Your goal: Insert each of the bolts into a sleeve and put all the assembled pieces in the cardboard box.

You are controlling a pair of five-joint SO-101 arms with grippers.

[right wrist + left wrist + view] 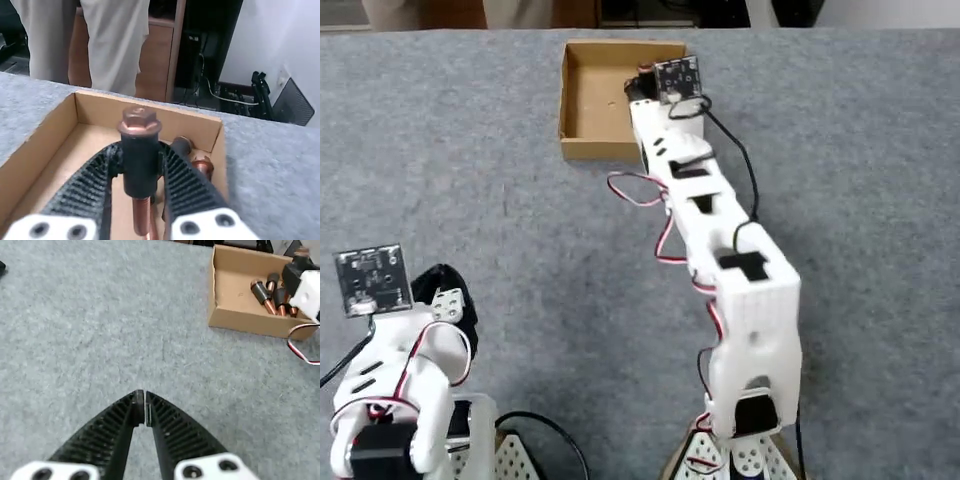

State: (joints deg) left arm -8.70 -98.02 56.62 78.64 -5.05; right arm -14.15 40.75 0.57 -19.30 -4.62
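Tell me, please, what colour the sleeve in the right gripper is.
The sleeve is black, around a copper-coloured bolt; the right wrist view shows it best.

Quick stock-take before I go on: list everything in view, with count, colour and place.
Open cardboard box: one, brown, far end of the table.
Assembled pieces, sleeves with bolts: at least three, black and copper, lying in the box.
Black sleeve with copper bolt: one, held over the box.
Felt-like table cover: one, grey, under everything.
Left gripper: one, black fingers, shut and empty, over bare cover.
Right gripper: one, black fingers, shut on the held sleeve.
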